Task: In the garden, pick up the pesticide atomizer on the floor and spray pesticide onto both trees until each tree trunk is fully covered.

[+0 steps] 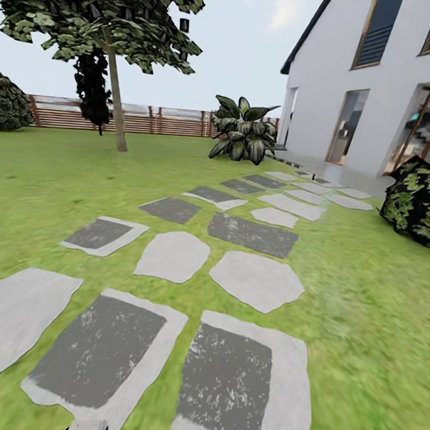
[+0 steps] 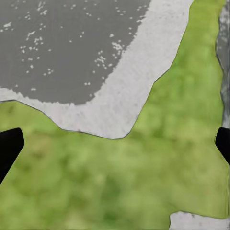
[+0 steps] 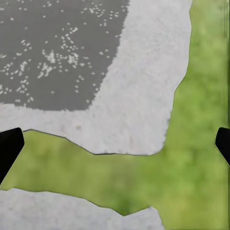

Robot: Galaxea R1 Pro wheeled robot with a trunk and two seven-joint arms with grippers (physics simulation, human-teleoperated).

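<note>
The robot is in transit across the garden lawn (image 1: 42, 180), on a path of grey paving stones (image 1: 252, 234) leading toward the white house (image 1: 383, 80). One tree (image 1: 116, 95) with a bare trunk stands well ahead by the slatted fence (image 1: 151, 121). The pesticide atomizer is in sight far ahead on the path, so the step in hand looks like going to it. Left gripper (image 2: 115, 146) and right gripper (image 3: 115, 146) both hang over stone and grass, jaws spread wide and released, holding nothing. To do this well, I would move steadily along the path and keep the arms tucked until the atomizer is within reach
</note>
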